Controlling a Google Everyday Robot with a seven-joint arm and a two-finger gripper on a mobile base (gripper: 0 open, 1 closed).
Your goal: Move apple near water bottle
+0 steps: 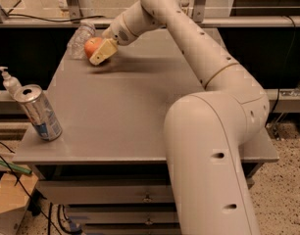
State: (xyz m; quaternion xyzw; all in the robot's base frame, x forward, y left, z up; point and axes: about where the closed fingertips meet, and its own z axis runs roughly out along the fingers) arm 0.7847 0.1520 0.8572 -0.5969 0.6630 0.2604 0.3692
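The red-orange apple (92, 46) is at the far left corner of the grey table (140, 106), right by the open fingers of my gripper (97, 52). The gripper reaches in from the right on the long white arm and is wide open at the apple, just above the table top. The clear crinkled water bottle (80, 36) lies right behind and to the left of the apple, at the table's back left edge, almost touching it.
A silver soda can (39, 113) with a blue label stands at the table's front left. A small white pump dispenser (9, 81) stands left of it, off the table edge. My arm's large white body (213, 146) covers the table's right side.
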